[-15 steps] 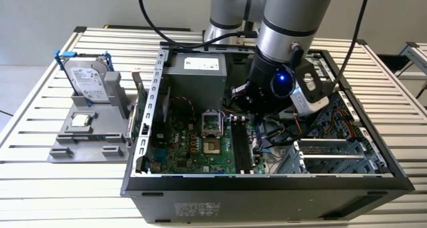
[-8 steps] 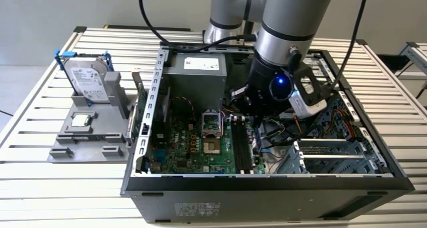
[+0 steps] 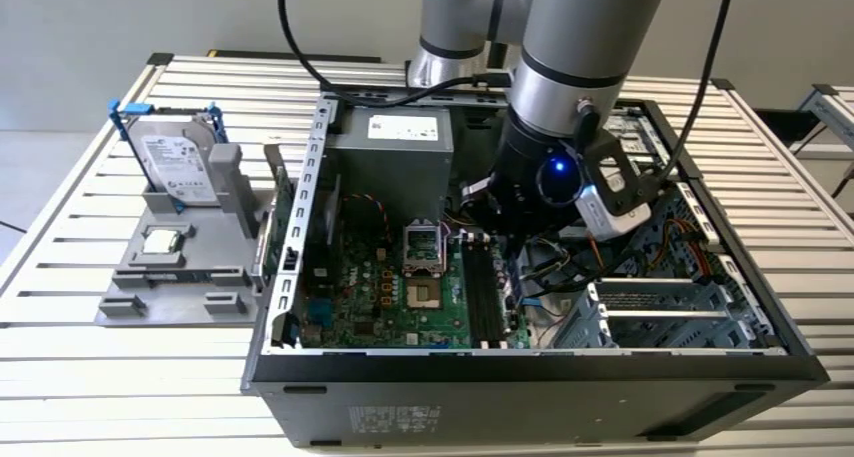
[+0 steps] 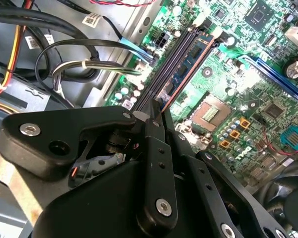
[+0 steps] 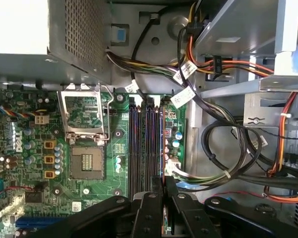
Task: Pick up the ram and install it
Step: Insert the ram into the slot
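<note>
The ram is a narrow blue-green stick standing on edge along the memory slot closest to the cable bundle. In the first wrist view the ram shows edge-on beside the dark slots. My gripper is shut on the middle of the stick, with the black fingers pinched together over its upper edge. From the first wrist view my gripper sits right at the slot row. In the exterior view my gripper is low inside the open computer case, above the motherboard. Whether the stick is fully seated cannot be told.
An open processor socket lies beside the slots. Bundled cables crowd the other side, with the power supply behind. On the exterior view's left a grey fixture holds a silver hard drive and a small square chip.
</note>
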